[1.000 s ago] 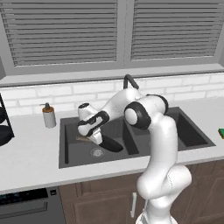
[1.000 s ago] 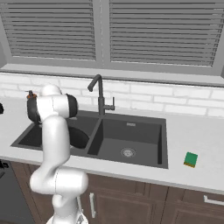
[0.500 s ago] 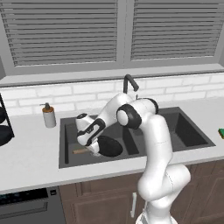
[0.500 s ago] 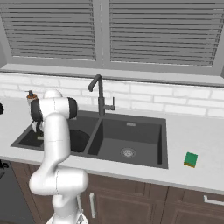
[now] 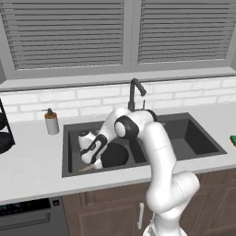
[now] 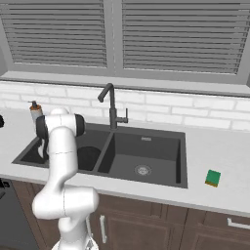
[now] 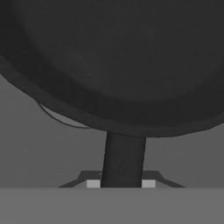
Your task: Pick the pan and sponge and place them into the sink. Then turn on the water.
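The black pan (image 5: 115, 156) lies low in the left basin of the dark grey sink (image 5: 203, 138), and its light wooden handle (image 5: 85, 169) points toward the left wall. My gripper (image 5: 90, 159) reaches down into that basin at the handle end. In the hand view the pan (image 7: 118, 61) looms large, and its handle (image 7: 122, 157) runs down between the two fingertips of my gripper (image 7: 121, 183), which touch its sides. The pan (image 6: 88, 157) also shows beside my arm. The green and yellow sponge (image 6: 212, 177) lies on the counter right of the sink (image 6: 146, 151). No water runs.
A dark gooseneck faucet (image 5: 134, 92) stands behind the divider between the basins. A soap dispenser (image 5: 51, 122) sits on the counter left of the sink. Dark round rack items (image 5: 3, 138) hang at the far left edge. The right basin (image 6: 141, 168) holds just its drain.
My arm has swung down and left, carrying the pan from above the left basin to its floor. The sponge has stayed in place.
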Robot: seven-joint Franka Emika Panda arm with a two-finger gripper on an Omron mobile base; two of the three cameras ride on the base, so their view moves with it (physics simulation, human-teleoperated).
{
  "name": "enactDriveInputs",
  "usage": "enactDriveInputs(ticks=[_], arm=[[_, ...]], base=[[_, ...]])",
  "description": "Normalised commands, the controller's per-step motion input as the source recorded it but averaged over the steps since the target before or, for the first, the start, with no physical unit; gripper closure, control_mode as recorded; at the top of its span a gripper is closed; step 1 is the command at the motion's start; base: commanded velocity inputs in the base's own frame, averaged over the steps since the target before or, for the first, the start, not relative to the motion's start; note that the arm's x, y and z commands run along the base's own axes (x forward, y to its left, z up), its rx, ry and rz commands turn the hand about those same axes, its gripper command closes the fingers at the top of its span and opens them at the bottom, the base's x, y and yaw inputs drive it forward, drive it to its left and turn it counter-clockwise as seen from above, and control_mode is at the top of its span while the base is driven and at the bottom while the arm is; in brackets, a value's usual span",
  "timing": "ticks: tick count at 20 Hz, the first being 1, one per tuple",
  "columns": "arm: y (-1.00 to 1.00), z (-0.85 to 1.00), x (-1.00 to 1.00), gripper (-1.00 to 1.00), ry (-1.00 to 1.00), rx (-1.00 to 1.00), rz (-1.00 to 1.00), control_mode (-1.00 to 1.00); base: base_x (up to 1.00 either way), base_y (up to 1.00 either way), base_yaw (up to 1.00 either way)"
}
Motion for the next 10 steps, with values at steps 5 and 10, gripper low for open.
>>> enactDriveInputs(ticks=[5, 10], arm=[[-0.11, -0.36, 0.38, 1.0, -0.02, 0.07, 0.0, -1.0], [-0.11, -0.06, 0.42, 1.0, 0.0, 0.07, 0.01, -1.0]], base=[[0.0, 0.0, 0.0], [0.0, 0.0, 0.0]])
